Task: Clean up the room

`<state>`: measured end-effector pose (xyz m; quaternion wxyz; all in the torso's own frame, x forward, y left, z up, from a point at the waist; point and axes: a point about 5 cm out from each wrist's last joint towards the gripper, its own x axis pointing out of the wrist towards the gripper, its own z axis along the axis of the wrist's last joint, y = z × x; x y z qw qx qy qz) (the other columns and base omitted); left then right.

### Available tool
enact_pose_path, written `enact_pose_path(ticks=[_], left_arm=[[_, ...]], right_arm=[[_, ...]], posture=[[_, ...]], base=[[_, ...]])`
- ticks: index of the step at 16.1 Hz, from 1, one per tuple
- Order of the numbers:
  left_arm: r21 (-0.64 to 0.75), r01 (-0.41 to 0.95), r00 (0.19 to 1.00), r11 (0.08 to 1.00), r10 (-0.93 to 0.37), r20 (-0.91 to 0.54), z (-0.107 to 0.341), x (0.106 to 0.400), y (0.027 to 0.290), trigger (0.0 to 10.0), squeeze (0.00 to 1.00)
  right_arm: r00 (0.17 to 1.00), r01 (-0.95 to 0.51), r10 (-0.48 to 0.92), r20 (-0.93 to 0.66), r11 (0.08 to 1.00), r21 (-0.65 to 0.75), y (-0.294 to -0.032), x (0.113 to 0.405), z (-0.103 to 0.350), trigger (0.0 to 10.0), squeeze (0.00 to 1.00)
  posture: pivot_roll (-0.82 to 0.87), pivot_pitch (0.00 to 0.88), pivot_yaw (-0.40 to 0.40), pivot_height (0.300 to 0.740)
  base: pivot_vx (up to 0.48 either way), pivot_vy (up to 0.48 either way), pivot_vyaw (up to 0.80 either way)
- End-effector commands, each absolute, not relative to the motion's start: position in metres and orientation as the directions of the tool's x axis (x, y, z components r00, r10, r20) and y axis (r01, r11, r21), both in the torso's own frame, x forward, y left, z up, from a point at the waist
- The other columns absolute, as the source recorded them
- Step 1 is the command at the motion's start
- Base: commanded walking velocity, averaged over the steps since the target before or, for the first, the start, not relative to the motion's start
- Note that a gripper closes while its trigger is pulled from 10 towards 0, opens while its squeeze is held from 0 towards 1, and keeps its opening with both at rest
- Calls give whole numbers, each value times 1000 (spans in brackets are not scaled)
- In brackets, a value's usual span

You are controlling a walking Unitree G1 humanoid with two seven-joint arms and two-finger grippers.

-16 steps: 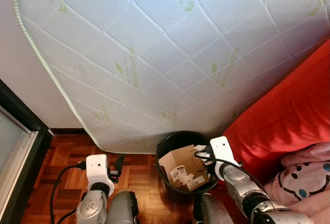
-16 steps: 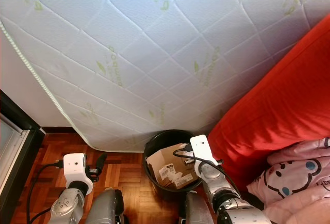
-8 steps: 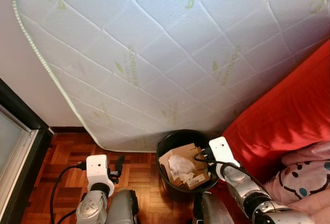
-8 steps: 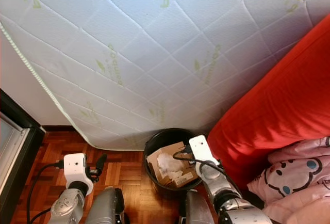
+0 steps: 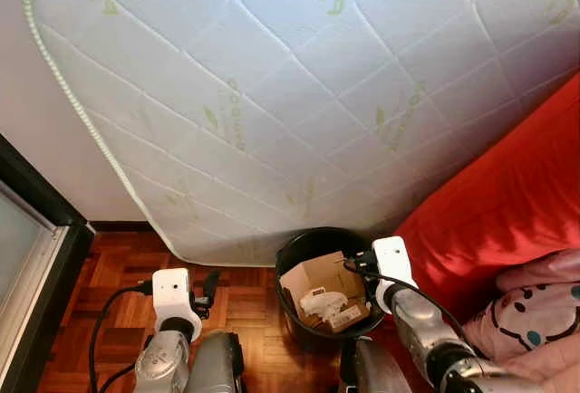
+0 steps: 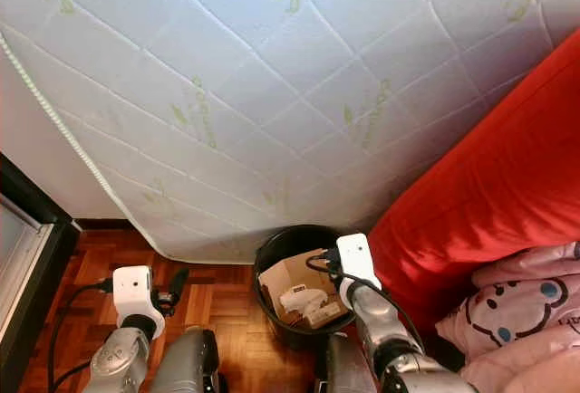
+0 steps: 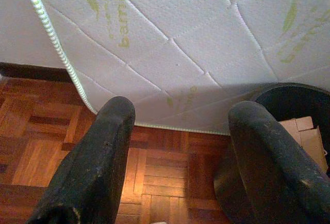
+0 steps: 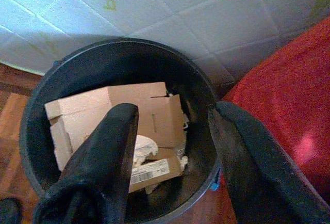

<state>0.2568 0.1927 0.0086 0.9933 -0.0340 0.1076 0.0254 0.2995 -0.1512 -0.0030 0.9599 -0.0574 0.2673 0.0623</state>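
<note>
Bin: black round bin (image 5: 328, 286) on the parquet floor (image 5: 109, 275), at the foot of the white quilted mattress (image 5: 299, 94) that leans on the wall; red sofa (image 5: 507, 194) just beside it on the robot's right
Bin contents: open cardboard box (image 8: 129, 111) with a crumpled white paper wad (image 8: 144, 146) lying on it; a printed label shows on a cardboard flap, text too small to read
Right gripper: right gripper (image 8: 172, 131) held above the bin's mouth, fingers apart, nothing between them; head views give the white wrist module at the bin's sofa-side rim
Left gripper: left gripper (image 7: 180, 146) low over the floor, on the bin's left, fingers spread wide, empty
Right wrist view extra: looks straight down into the bin, wad and label plain
Left wrist view extra: mattress's green piped edge, bin wall with a cardboard corner
Head views extra: pink patterned cloth (image 5: 544, 311) on the sofa, dark door frame (image 5: 27, 230) at far left
</note>
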Motion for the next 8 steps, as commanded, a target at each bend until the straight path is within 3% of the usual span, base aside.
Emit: enact_pose_path(ticks=[1,8], left_arm=[[-60,-52,966,997,35,-255,2,255,191,10000,0],[-59,-54,966,997,37,-256,3,260,191,10000,0]], right_arm=[[843,-122,85,-530,992,-36,-154,292,-10,10000,0],[818,-47,45,-573,999,11,-163,273,-26,10000,0]], posture=[[-2,135,-44,626],[-6,115,-46,696]], base=[[0,0,0],[0,0,0]])
